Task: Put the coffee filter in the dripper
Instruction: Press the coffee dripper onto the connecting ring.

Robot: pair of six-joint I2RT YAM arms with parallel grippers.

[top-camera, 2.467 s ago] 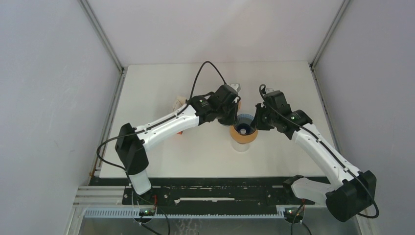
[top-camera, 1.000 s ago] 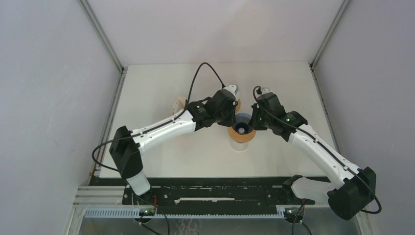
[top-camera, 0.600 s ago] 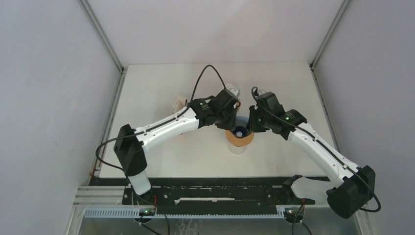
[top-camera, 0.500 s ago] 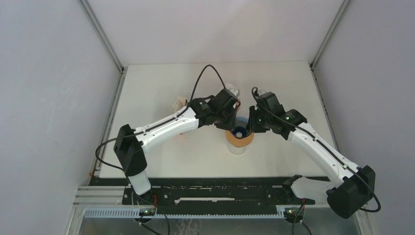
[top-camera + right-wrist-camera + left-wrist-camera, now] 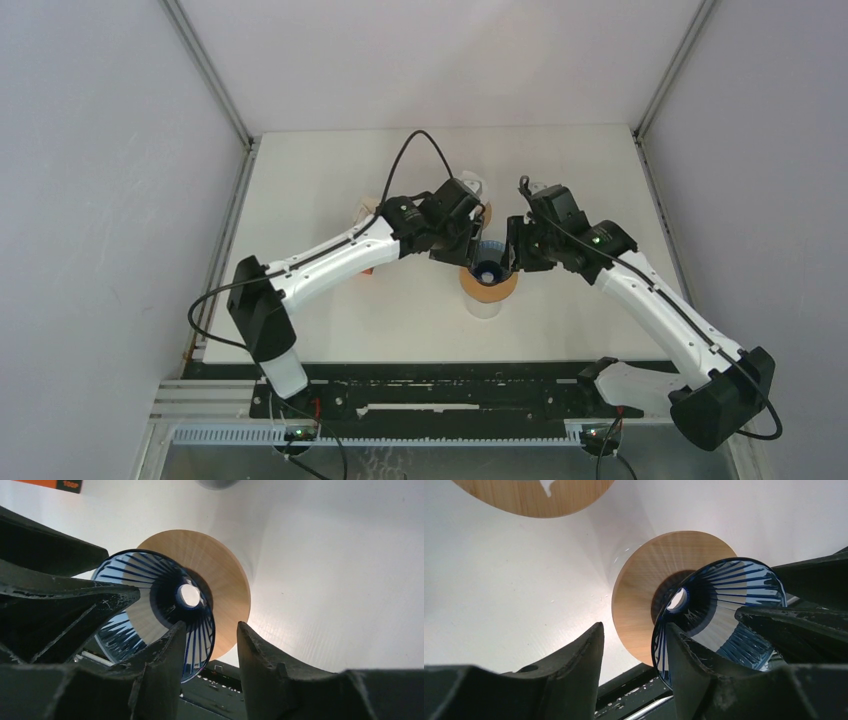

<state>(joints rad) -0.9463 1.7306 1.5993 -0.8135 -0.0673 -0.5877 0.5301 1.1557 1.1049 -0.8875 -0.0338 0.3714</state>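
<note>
Two claws close on the dripper (image 5: 490, 270) from opposite sides, and neither is clamped on anything. My left claw (image 5: 631, 630) has its fingers parted with a clear gap. The cone's blue rim runs through that gap, close against the finger on the cone's side. My right claw (image 5: 211, 630) is parted in much the same way, with the rim lying just inside its gap and not gripped. Each claw's black body crowds the other's wrist view, so there is very little room between them above the cone.

The dripper is a blue ribbed glass cone, upright in a round wooden collar (image 5: 490, 288) on a white base (image 5: 487, 305), near the middle of the desk (image 5: 330, 170). A pale patch (image 5: 719, 630) shows on the cone's inner wall, but I cannot tell whether it is the coffee filter.

Further out, a wooden disc (image 5: 534, 497) lies behind the left claw, and an orange box (image 5: 55, 484) sits at the edge of the right wrist view. The desk is bare toward its back and right edges, and walls stand close on both sides.
</note>
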